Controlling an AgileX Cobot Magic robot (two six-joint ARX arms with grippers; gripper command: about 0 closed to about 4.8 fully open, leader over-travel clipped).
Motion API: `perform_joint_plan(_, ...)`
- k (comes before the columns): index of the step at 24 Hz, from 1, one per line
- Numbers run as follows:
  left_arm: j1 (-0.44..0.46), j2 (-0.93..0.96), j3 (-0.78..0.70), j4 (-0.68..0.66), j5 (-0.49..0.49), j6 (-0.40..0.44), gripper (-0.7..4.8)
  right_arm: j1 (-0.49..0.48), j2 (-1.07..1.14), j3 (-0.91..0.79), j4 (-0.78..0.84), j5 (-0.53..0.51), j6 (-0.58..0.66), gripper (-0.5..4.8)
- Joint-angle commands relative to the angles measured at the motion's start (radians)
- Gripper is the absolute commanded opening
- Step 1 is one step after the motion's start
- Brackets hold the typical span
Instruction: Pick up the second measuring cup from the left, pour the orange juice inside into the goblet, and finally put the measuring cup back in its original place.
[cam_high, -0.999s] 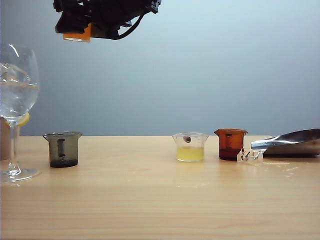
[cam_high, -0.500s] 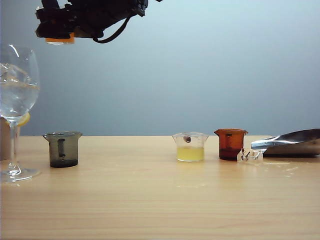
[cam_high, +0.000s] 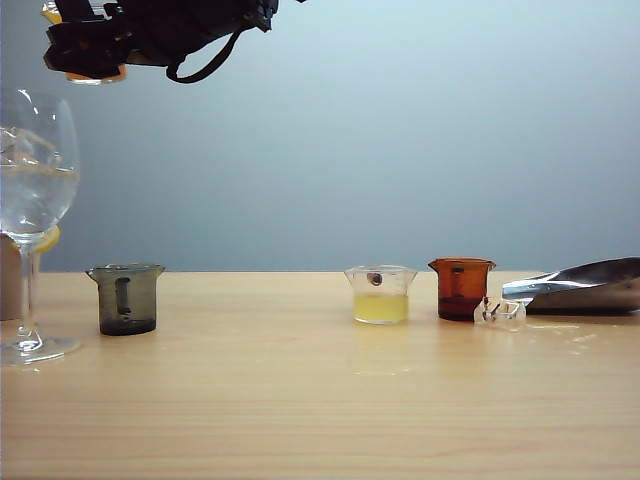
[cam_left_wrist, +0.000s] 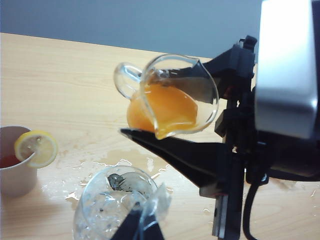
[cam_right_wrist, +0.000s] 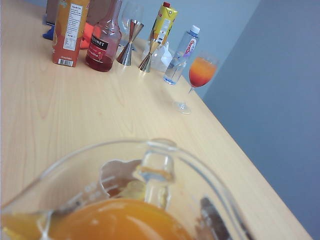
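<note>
On the far left of the exterior view, the goblet stands upright on the wooden table, its bowl filled with ice. High above it, at the top left corner, the right gripper hangs in the air, clamped on the second measuring cup, of which only an orange sliver shows under the black arm.

The left wrist view shows this from above: the second measuring cup sits between two dark fingers, tilted, with the orange juice pooled at the pour lip above the rim of the goblet. A white cup with a lemon slice stands beside the goblet. The left gripper's own jaws show as dark tips at the bottom centre of this view.

Moving right along the table: a smoky grey cup, a clear cup with pale yellow liquid, an amber cup, and a metal scoop.

In the right wrist view, a dark bottle carries a label whose letters appear to read "NDINET". Writing on the cartons and water bottle nearby is too small to read.
</note>
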Motion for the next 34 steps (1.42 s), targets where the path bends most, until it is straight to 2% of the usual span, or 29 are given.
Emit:
perform_joint_plan(1,0.0,-0.001,0.006,0.008,-0.002,0.001,-0.06,0.005,0.002,0.007,0.05,0.006,-0.042,-0.01)
perform_joint_plan(6,0.0,-0.002,0.006,0.003,-0.002,0.001,-0.06,0.011,0.013,0.007,0.08,0.007,-0.072,-0.01)
perform_joint_plan(16,0.0,-0.003,0.006,-0.005,-0.002,0.001,-0.06,0.024,0.014,0.007,0.08,0.01,-0.211,-0.01)
perform_joint_plan(34,0.0,-0.005,0.006,-0.033,0.002,0.001,-0.06,0.026,0.014,0.007,0.081,0.042,-0.324,-0.01)
